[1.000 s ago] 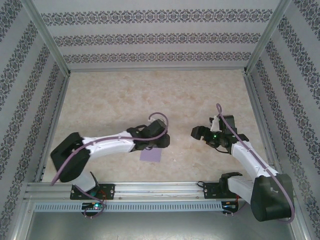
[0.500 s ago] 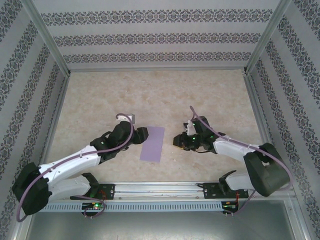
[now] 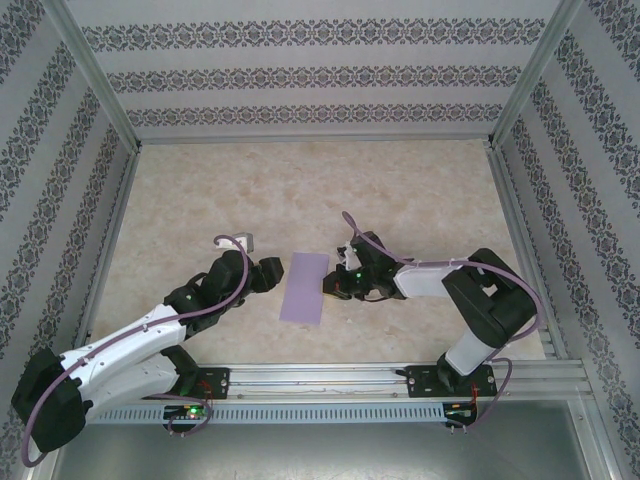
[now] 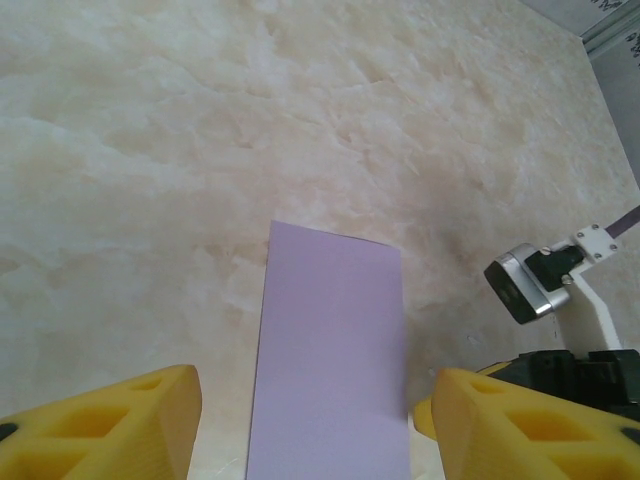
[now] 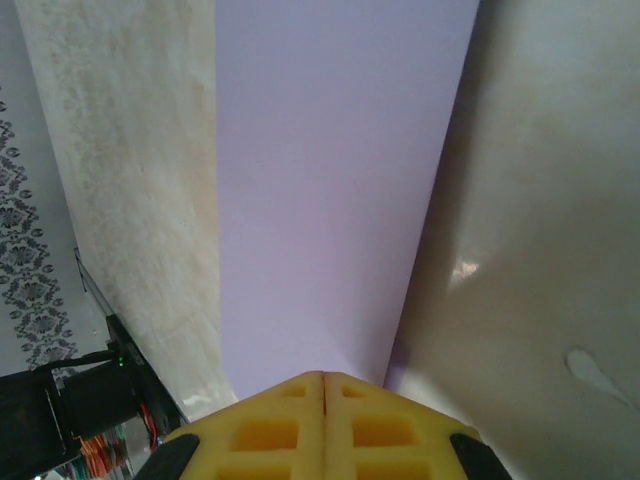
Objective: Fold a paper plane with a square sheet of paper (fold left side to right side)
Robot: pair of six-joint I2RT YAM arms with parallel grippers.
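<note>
The square sheet of paper (image 3: 305, 287), lavender, lies flat on the table, folded into a narrow rectangle

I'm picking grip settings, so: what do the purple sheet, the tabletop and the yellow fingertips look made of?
Purple sheet: thin matte paper, lying flat with crisp straight edges.
Tabletop: smooth beige marble-pattern surface with a faint sheen, possibly laminate; cannot tell.
Yellow fingertips: matte moulded rubber or foam by the look, with hollow cells.

Smooth, matt paper (image 5: 330, 180) lies ahead of the yellow plastic fingers (image 5: 270, 430). Beside them, the marbled tabletop (image 5: 520, 200) shines faintly.
</note>
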